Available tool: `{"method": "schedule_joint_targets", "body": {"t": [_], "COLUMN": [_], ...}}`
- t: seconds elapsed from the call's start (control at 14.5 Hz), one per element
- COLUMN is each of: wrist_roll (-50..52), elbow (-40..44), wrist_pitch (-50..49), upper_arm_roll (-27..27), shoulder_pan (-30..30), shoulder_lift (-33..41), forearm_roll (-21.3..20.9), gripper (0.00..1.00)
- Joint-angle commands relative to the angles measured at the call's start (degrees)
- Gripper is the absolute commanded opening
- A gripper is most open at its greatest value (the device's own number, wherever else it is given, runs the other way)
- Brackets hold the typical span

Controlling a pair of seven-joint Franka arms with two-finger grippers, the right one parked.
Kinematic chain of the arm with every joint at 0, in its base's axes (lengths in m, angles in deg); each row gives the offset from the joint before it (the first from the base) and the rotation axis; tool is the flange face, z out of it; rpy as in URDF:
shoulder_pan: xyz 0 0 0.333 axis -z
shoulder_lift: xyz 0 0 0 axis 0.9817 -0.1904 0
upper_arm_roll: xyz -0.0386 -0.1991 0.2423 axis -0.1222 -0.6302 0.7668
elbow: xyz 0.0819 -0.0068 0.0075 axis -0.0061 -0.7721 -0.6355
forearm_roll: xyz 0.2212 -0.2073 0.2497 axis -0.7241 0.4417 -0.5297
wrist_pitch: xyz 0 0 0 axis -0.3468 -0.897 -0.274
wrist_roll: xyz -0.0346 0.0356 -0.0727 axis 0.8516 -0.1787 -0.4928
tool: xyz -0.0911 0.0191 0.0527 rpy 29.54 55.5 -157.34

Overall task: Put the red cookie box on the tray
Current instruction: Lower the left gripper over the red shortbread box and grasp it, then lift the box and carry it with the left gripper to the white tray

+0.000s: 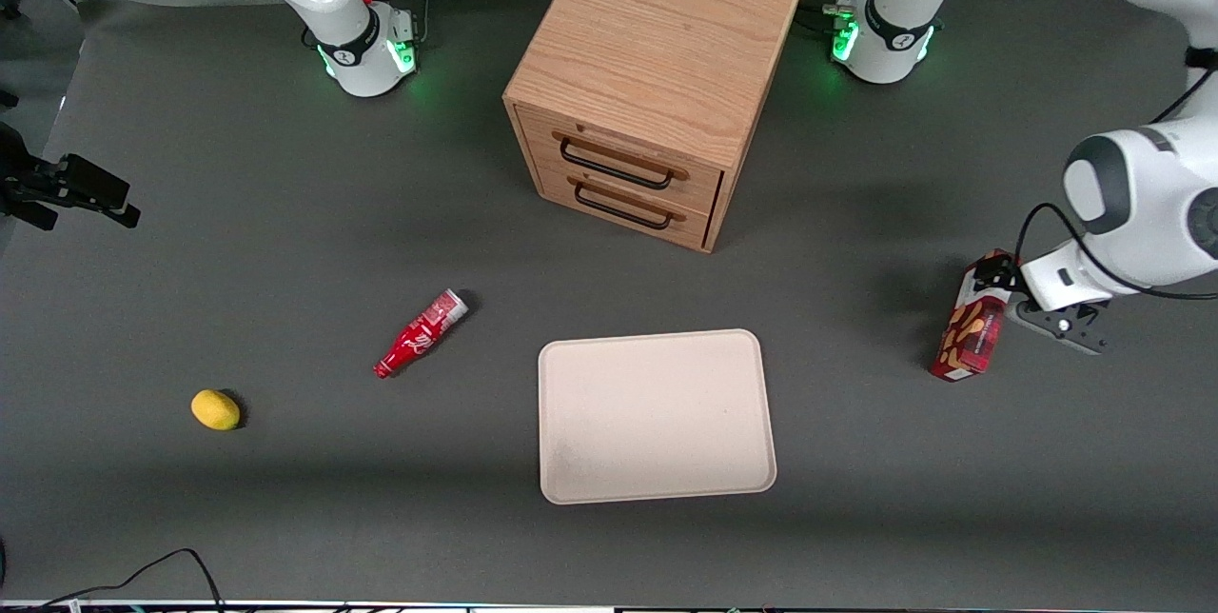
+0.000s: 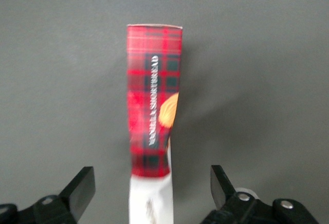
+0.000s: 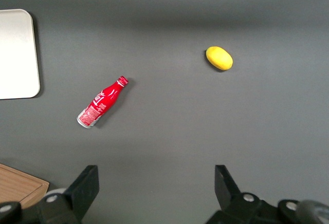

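The red cookie box (image 1: 971,329) lay on the grey counter (image 1: 285,242) toward the working arm's end, well apart from the tray (image 1: 657,415), which sat flat in front of the wooden drawer cabinet (image 1: 647,80) and nearer to the front camera than it. The left arm's gripper (image 2: 152,190) was at the box's end farthest from the front camera. In the wrist view its two dark fingers (image 2: 79,188) stood wide open, one on each side of the red cookie box (image 2: 154,100), with bare counter showing between each finger and the cardboard, so they held nothing. The box ran lengthwise away from the gripper, its white end panel lying between the fingers and its plaid length reaching out past them.

The front view showed the gripper (image 1: 999,275) mostly hidden by the arm's white wrist, so the gap of the fingers could be read only from the wrist camera. That wrist camera in turn showed neither tray nor cabinet. The front view also gave the small red bottle (image 1: 421,334) lying on its side and a yellow lemon-like fruit (image 1: 216,409), both toward the parked arm's end; the right wrist view showed the same red bottle (image 3: 102,102) and fruit (image 3: 219,58), plus one edge of the tray (image 3: 18,54).
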Motion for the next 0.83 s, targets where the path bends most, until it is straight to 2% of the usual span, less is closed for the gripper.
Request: {"method": "schedule_joint_targets", "body": {"t": [0.0,0.07,0.14,0.21,0.28,0.76], "wrist_roll": [-0.9,-0.9,-0.9,-1.0,-1.1,-1.0], "elbow": [-3.0,-3.1,-3.3,-3.4,-3.4,-2.9], "wrist_pitch": [7.4,8.9,9.5,9.3,8.9,7.8], "upper_arm_roll": [-0.5,-0.5,-0.5,-0.5,-0.5,-0.5], "shoulder_pan": [0.3,0.3,0.3,0.1,0.1,0.0], "shoulder_lift": [-2.0,-3.1,-3.5,-3.8,-3.9,-3.6], "forearm_roll": [1.4,1.4,1.4,1.4,1.4,2.2], "gripper": [1.0,1.0,0.68,0.06,0.0,0.0]}}
